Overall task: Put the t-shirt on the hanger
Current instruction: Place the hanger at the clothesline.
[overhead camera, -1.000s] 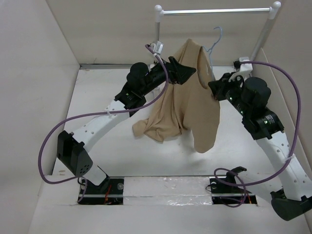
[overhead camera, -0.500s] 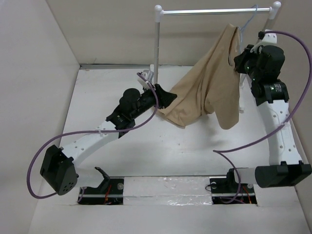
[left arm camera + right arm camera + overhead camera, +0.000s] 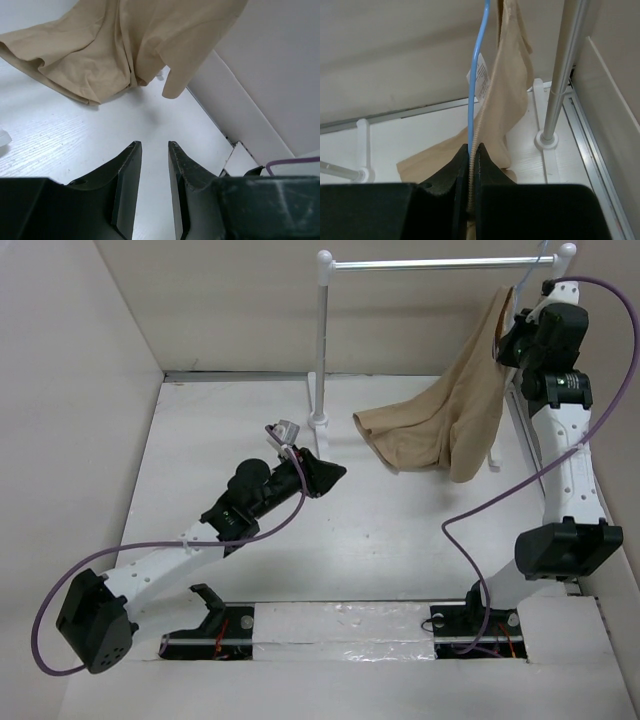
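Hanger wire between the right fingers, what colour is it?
Pale blue. The hanger shows best in the right wrist view, pinched in the right gripper.

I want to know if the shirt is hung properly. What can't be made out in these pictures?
- Hook of the hanger: cut off by the top edge in the right wrist view. In the top view it is too small to tell whether it sits over the rail.
- Hanger shoulders: under the t-shirt in the top and right wrist views.
- Label print: too small, right wrist view.
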Motion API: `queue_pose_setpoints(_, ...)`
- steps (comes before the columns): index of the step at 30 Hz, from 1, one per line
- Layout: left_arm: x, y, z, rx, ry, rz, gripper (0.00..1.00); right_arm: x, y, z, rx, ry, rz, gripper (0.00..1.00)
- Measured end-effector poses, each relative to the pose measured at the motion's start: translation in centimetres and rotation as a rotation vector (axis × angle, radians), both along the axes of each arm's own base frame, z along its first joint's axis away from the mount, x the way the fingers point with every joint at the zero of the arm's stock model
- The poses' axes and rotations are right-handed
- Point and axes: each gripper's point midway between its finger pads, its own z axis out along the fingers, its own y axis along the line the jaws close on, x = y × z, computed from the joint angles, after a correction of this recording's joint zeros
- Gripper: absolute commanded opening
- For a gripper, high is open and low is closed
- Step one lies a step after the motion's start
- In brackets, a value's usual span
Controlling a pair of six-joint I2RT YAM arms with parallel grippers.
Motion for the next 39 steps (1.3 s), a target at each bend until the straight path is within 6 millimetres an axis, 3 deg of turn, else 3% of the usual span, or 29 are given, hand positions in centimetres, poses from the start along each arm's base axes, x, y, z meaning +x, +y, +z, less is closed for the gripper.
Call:
queue_pose_setpoints(7, -3.3, -2.5, -0.5, 0.046, -0.028, -0.059, 0.28, 2.1, -0.6, 1.6, -0.028, -0.025, -0.012, 0.0)
queue_pose_setpoints(11, -3.0, -2.0, -0.4, 0.046, -0.032, -0.025, 0.31, 3.0, -0.8, 0.6, -0.034, -0.005, -0.012, 0.0)
queue_pose_setpoints(17, -3.1, -1.5, 0.5, 0.026, -0.047, -0.01, 0.32, 3.5, -1.6, -2.8, -0.033, 0.055, -0.036, 0.0)
queue_pose_setpoints(23, -3.2, -1.4, -0.1, 0.035, -0.037, -0.012, 0.36, 3.9, -2.1, -4.0, -0.032, 0.059, -0.047, 0.0)
queue_pose_setpoints(25, -3.2, -1.4, -0.1, 0.033, -0.036, -0.01, 0.42, 3.9, -2.4, -4.5, -0.032, 0.061, -0.052, 0.1)
queue_pose_setpoints(26, -3.2, -1.4, -0.1, 0.032, -0.034, -0.009, 0.44, 3.8, -2.4, -4.5, -0.029, 0.058, -0.053, 0.32)
queue_pose_setpoints(29, -3.2, -1.1, -0.3, 0.03, -0.026, 0.004, 0.52, 3.2, -2.5, -4.9, -0.014, 0.063, -0.061, 0.66)
queue_pose_setpoints(33, -3.1, 0.1, -0.7, 0.037, -0.006, 0.053, 0.59, 1.6, -2.3, -4.3, 0.004, 0.048, -0.063, 0.81)
queue_pose_setpoints(39, -2.6, 2.3, -0.1, 0.039, 0.002, 0.155, 0.66, -2.6, -1.3, 1.4, 0.028, -0.084, -0.047, 0.85)
